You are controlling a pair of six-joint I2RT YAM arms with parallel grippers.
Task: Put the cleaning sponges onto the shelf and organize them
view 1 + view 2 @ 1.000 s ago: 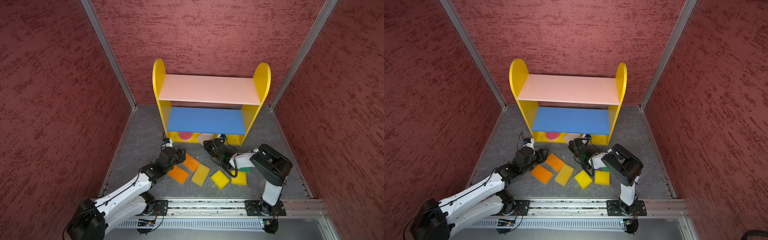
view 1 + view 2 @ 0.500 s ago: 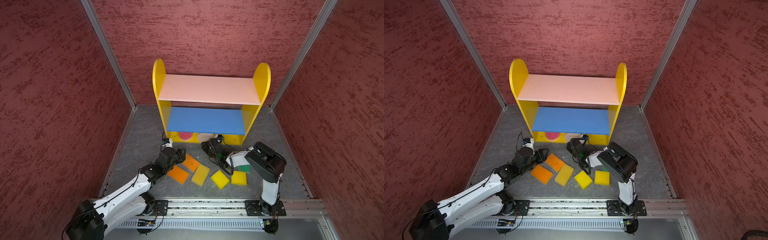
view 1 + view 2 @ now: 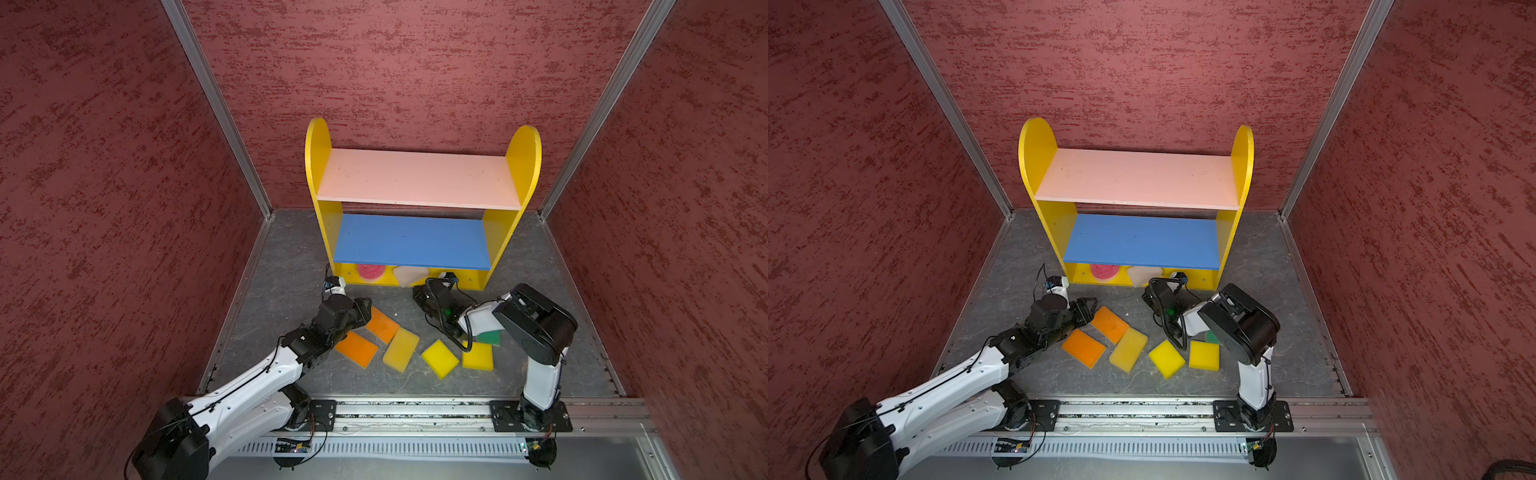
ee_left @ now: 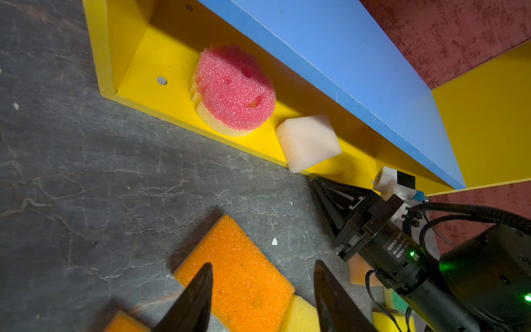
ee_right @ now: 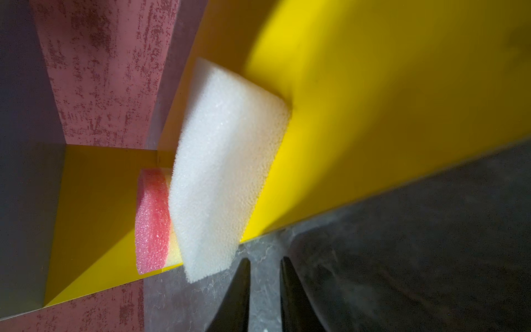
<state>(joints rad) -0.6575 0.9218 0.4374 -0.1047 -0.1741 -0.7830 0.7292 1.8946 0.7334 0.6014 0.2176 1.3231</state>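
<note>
Left gripper (image 4: 263, 299) hovering, fingers (image 4: 198, 296) standing spread over orange sponge (image 4: 238, 273), pinching nothing. Right gripper (image 5: 265, 287): fingers sitting nearly together, slim gap, empty, tips beside off-white sponge (image 5: 227, 172), possibly touching. Wrist views showing it lying on shelf (image 4: 143, 57) base, corner overhanging, near round pink sponge (image 4: 235, 89); top views partly hiding both.

The left arm (image 3: 249, 382) and right arm (image 3: 540, 374) have white shells between black joint housings, with black cables looping alongside and screwed black base plates (image 3: 328, 411). The right gripper (image 4: 317, 182) has tapered black fingers (image 4: 333, 201), a green light, a printed label
</note>
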